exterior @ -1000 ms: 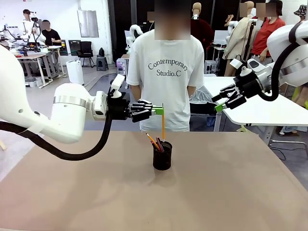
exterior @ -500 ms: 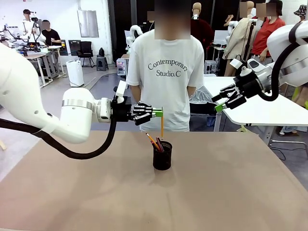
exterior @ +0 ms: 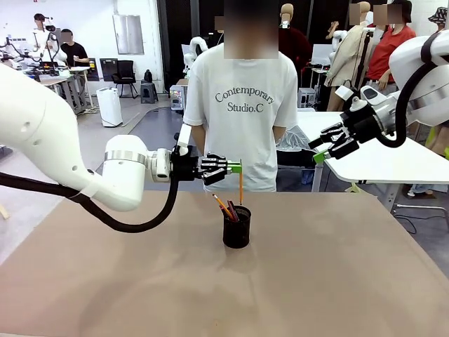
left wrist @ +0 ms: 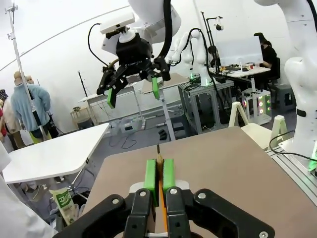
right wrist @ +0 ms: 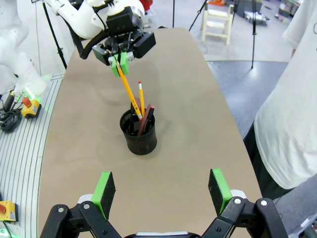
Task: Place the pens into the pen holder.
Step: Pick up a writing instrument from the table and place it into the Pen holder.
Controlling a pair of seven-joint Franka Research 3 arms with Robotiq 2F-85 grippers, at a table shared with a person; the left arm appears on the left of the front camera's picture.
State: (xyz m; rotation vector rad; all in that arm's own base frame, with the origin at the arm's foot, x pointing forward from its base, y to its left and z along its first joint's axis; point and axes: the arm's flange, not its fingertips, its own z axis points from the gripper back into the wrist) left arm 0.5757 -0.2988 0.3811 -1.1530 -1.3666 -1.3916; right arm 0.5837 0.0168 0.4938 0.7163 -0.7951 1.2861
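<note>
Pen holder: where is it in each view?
Front: pen holder at table centre, below the left end effector.
Left wrist: cannot make it out; its own fingers and the held pen block the bottom edge.
Right wrist: centre, pens inside.
Shared landmark: that held pen.

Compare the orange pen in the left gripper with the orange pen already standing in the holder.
The held orange pen is clamped between the shut jaws of the left gripper; the orange pen in the holder stands free. The held pen's lower end reaches the rim of the pen holder, while the other rests inside it, leaning on the rim. Both are thin, orange-yellow sticks.
</note>
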